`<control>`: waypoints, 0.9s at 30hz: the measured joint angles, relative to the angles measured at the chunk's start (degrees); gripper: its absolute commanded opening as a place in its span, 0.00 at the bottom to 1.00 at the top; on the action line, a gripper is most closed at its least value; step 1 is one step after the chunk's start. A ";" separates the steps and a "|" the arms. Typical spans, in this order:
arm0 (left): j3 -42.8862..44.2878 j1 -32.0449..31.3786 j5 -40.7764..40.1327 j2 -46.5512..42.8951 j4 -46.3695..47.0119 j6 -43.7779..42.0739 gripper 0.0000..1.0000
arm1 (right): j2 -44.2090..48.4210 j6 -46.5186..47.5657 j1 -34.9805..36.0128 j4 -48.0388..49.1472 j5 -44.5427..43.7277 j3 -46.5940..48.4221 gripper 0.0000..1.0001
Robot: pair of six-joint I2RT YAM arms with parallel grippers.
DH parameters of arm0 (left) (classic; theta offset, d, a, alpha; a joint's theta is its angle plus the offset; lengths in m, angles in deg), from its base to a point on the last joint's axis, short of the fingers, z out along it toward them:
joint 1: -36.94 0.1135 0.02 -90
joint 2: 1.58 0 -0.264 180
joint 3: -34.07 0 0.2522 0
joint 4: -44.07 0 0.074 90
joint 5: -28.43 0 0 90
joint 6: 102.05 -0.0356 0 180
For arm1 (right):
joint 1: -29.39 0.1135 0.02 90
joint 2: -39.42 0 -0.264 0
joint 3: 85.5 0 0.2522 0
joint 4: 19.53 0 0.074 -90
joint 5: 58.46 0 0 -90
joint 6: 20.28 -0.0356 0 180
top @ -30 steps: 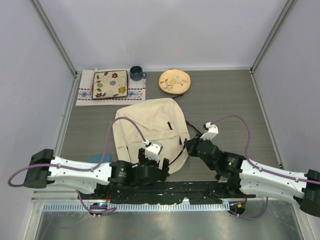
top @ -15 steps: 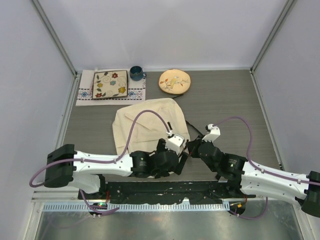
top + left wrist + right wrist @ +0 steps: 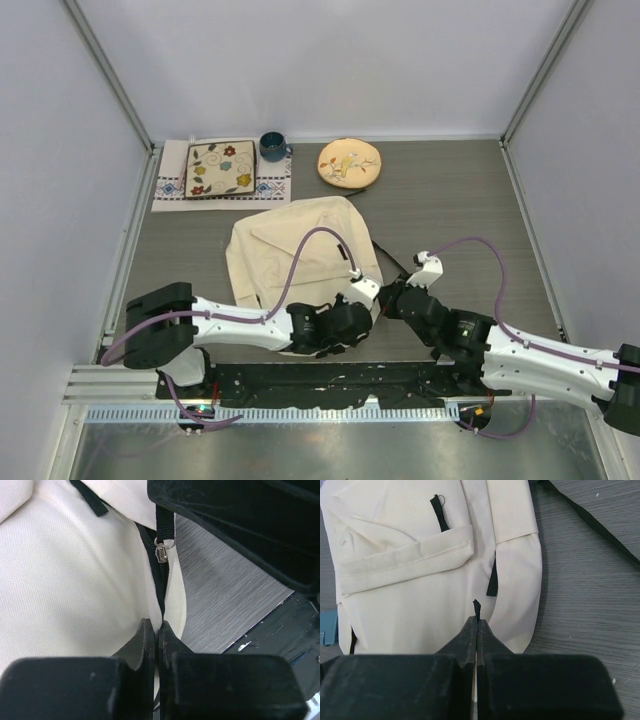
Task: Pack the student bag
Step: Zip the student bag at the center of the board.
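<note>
Two pinches are on at once, both at the near right corner of the large cream soft-fabric student bag (image 3: 290, 240), which lies flat toward the middle of the grey wood-grain table (image 3: 450, 200). The left gripper (image 3: 159, 630) holds its jaws pressed together on the bag's edge, where the black zipper line runs down between them. The small silver metal zipper slider (image 3: 161, 555) sits further up that line, apart from the fingers. The right gripper (image 3: 476, 625) is clenched too, with a thin black tab (image 3: 476, 606) poking out between its tips. It looks like a pull or strap end of the bag, though I cannot tell which. Judging by this, the step in hand is probably getting the bag open for packing. Trouble would likely come from the two arms working so close together. An uneven pull could drag the limp bag across the table rather than part the zipper. A shallow bite on the fabric could slip free, and the thin tab could slide out of the right grip.
</note>
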 measured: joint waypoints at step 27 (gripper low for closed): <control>-8.61 -5.95 -4.63 -3.54 6.34 6.97 0.13 | -18.40 3.48 -6.08 8.33 7.04 3.13 0.01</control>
